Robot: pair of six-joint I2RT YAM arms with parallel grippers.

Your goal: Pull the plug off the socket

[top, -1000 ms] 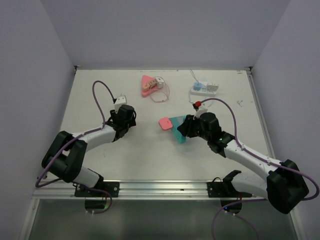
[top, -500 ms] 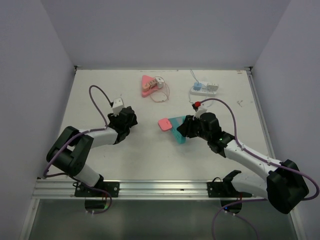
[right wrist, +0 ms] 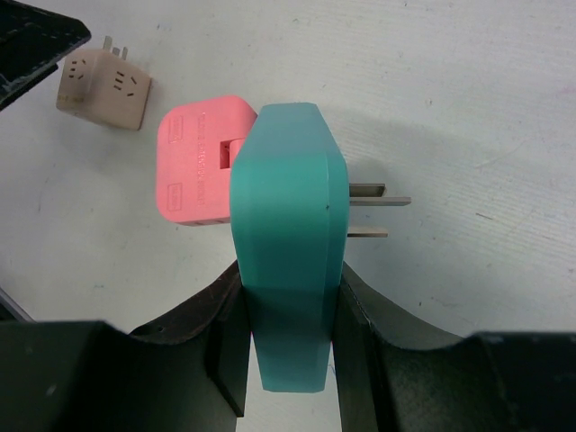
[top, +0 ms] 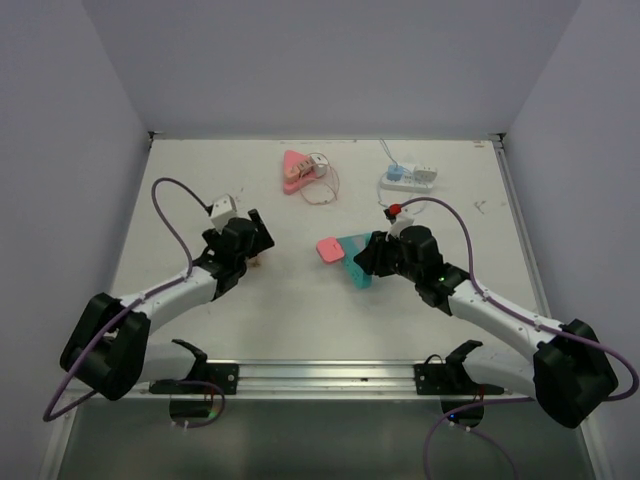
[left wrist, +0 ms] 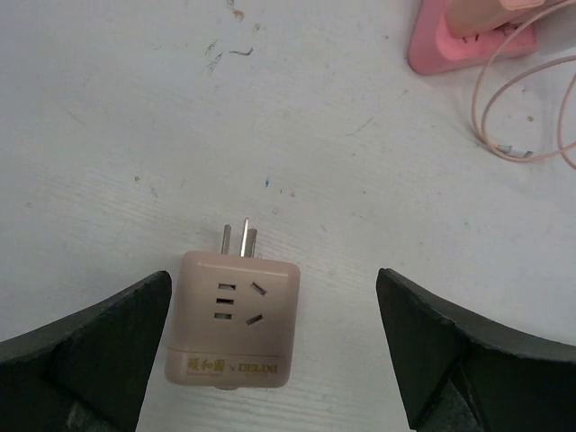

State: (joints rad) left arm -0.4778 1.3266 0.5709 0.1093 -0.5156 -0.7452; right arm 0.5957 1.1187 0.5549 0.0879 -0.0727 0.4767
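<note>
My right gripper (top: 372, 256) is shut on a teal socket block (right wrist: 288, 243), its fingers (right wrist: 193, 324) pressing both sides. A pink plug (right wrist: 198, 171) sits in the teal block's left face, and metal prongs (right wrist: 378, 211) stick out of its right. Both show mid-table in the top view, the teal block (top: 357, 268) and the pink plug (top: 328, 248). My left gripper (left wrist: 273, 306) is open, low over the table. A beige adapter (left wrist: 232, 319) lies flat between its jaws, nearer the left one and touching neither.
A pink triangular socket (top: 295, 170) with a plug and a looped thin cable (left wrist: 531, 117) lies at the back middle. A white and blue power strip (top: 408, 178) lies at the back right. The beige adapter also shows in the right wrist view (right wrist: 103, 90).
The left arm has swung its elbow down and out to the left, and its gripper has shifted slightly left. The beige adapter now shows by its tip. The right arm has not moved.
</note>
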